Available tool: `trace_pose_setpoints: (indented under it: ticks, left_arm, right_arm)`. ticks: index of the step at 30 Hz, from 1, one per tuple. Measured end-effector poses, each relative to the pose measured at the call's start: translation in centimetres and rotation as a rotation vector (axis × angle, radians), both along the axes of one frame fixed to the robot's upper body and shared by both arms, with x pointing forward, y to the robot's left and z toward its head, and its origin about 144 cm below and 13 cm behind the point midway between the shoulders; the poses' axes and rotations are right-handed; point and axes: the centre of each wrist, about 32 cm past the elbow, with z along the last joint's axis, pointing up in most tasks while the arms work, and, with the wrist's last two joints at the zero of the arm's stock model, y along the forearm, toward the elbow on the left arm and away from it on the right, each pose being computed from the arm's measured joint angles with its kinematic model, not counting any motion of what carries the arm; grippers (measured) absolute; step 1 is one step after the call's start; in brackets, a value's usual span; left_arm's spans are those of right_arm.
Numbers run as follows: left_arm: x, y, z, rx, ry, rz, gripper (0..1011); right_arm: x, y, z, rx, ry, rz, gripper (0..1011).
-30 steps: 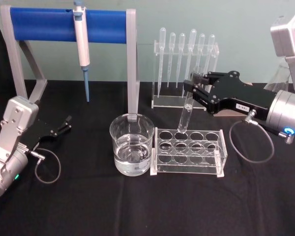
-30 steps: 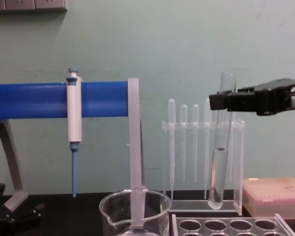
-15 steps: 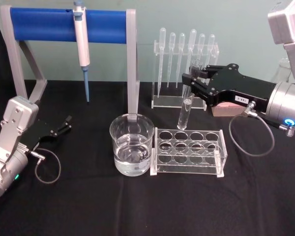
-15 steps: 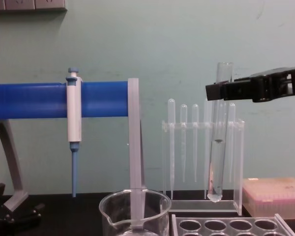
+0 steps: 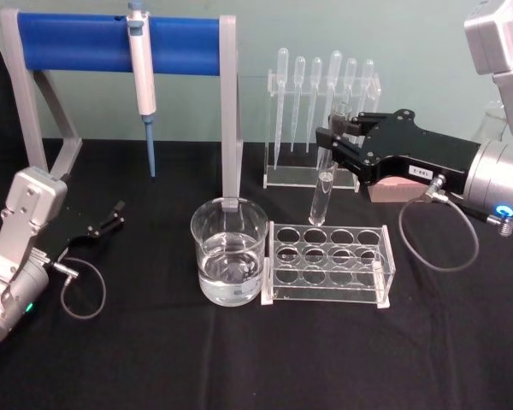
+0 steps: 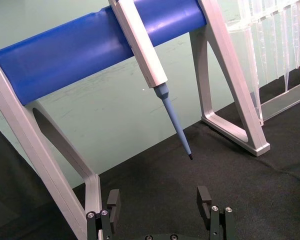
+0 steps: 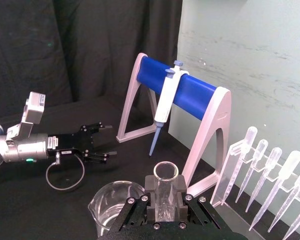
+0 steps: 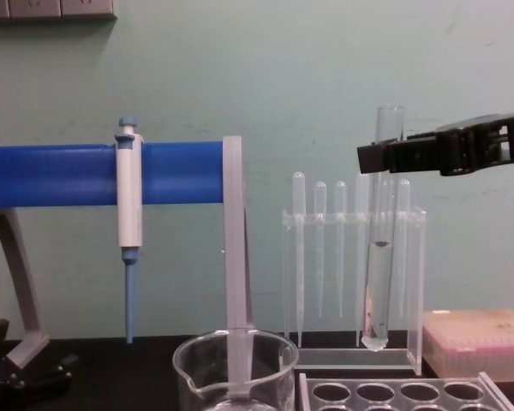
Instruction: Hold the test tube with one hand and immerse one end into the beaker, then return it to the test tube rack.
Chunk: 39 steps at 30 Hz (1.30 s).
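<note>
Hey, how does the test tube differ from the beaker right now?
The test tube is thin and tall; the beaker is wide and squat. The tube hangs nearly upright in the right gripper, above the rack; the beaker stands on the table beside that rack. Both are clear glass.

From the head: looking forward and down over the black table [image 5: 239, 367], far enough back for the beaker [image 5: 229, 252], the clear rack [image 5: 328, 266] and the blue-barred stand [image 5: 111, 41]. From the chest: lower and nearer, facing level across the table at the green wall [image 8: 283, 68], beaker rim and rack top at the bottom edge. From the left wrist: low, close, aimed about level at the stand. From the right wrist: looking past the test tube [image 7: 166, 192] toward the stand and the left gripper [image 7: 109, 140]. Shared by all four: the stand.
</note>
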Motion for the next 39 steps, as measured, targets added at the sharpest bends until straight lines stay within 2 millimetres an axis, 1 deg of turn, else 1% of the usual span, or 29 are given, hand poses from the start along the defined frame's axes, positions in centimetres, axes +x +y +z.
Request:
trace_pose_setpoints:
  ticks: [39]
  left_arm:
    - [0.00, 0.00, 0.00, 0.000, 0.000, 0.000, 1000]
  right_arm:
    - [0.03, -0.05, -0.03, 0.001, -0.001, -0.002, 227]
